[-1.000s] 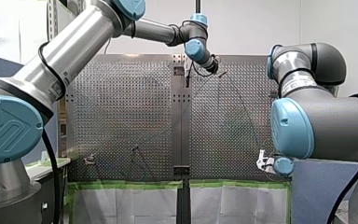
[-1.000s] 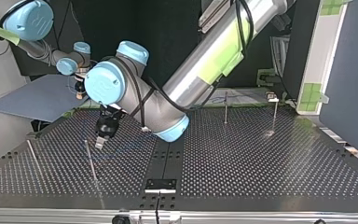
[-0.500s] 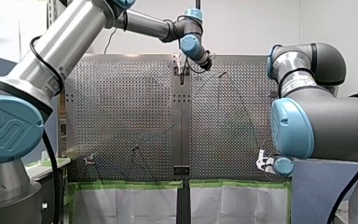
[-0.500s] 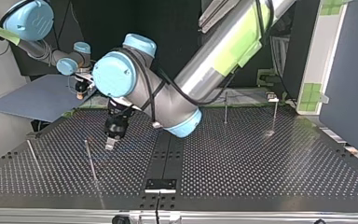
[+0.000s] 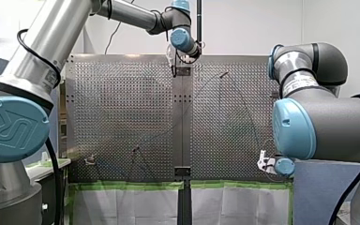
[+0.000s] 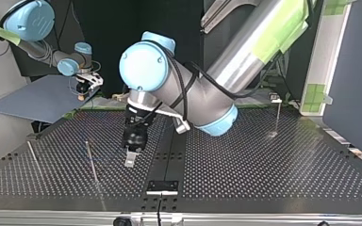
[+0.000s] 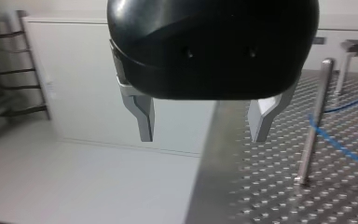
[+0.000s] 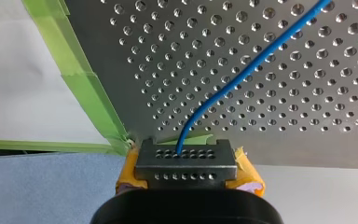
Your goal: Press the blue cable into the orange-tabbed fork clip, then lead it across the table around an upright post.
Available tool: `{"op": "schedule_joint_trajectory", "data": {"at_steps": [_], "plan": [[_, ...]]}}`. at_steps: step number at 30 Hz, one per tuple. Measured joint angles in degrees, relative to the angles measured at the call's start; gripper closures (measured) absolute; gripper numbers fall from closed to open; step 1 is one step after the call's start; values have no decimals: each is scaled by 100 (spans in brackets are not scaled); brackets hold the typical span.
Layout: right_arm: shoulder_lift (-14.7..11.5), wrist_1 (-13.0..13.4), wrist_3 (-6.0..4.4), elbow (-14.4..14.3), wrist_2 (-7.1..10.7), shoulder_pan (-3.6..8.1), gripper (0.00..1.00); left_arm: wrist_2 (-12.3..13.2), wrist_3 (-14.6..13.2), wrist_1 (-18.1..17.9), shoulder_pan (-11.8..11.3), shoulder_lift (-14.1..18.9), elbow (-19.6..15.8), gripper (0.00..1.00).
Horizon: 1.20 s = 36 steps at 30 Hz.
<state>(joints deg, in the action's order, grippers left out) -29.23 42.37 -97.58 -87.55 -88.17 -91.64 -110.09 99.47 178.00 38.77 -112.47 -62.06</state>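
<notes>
Blue cable (image 8: 242, 70) runs over the perforated table (image 8: 307, 121) and ends clamped between the yellow pads (image 8: 248, 171) of my right gripper (image 8: 186, 161). My left gripper (image 7: 203, 135) holds nothing, its fingers apart; the blue cable lies beside it, by an upright post (image 7: 313, 121).

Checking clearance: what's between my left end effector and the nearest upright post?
Left wrist view: only bare table separates left end effector from upright post; blue cable lies beyond.

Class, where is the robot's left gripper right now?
In the top view my left gripper hangs over the perforated table, just left of centre and right of an upright post.
</notes>
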Motion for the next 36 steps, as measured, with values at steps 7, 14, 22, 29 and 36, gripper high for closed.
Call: {"op": "schedule_joint_trajectory", "data": {"at_steps": [7,14,22,29,36], "plan": [[0,0,0,3,9,-5,100,-9,207,-329,-68,330,-331,0],[0,0,0,4,10,-3,100,-15,333,-678,-101,680,-681,0],[-1,0,0,4,10,-5,100,-17,430,-1136,-107,1135,-1134,0],[0,0,0,4,10,-11,100,-17,565,-1513,-105,1513,-1512,0],[-1,0,0,4,10,-16,100,-17,631,-1943,-106,1703,-1946,0]]}}
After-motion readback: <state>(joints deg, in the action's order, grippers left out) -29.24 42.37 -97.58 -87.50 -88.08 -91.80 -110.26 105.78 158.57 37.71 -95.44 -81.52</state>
